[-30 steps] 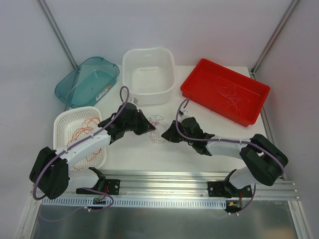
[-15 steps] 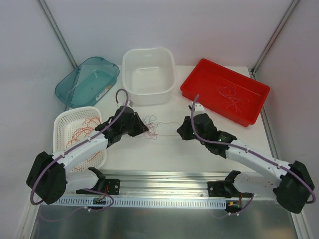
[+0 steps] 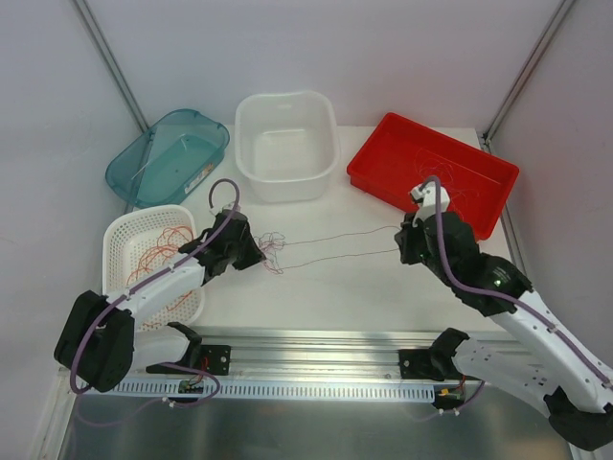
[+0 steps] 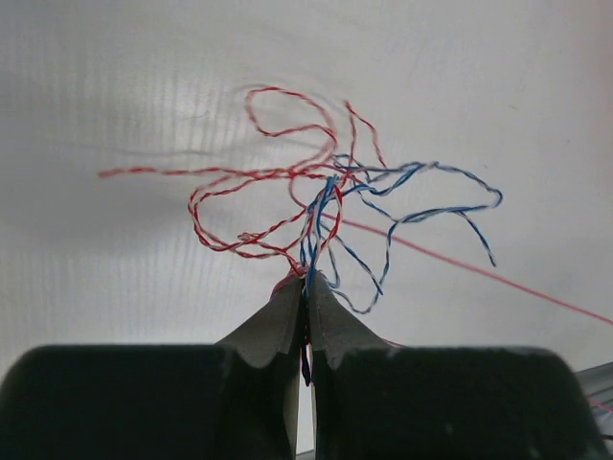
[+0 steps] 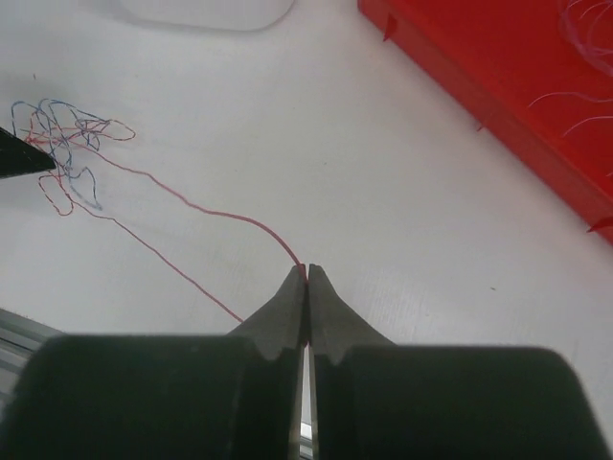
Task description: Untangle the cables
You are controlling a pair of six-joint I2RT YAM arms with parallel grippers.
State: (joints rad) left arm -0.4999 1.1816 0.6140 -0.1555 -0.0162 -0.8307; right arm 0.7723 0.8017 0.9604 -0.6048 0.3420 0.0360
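Where left gripper (image 4: 307, 279) pinches, cables (image 4: 330, 178) bunch.

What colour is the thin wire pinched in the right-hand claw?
Red; the wire in the right gripper shows best in the right wrist view.

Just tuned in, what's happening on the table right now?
The left gripper is shut on a small red-and-blue tangle of cables. The right gripper is shut on one red strand running out of that tangle, stretched across the table toward the red tray. The tangle is not yet undone.
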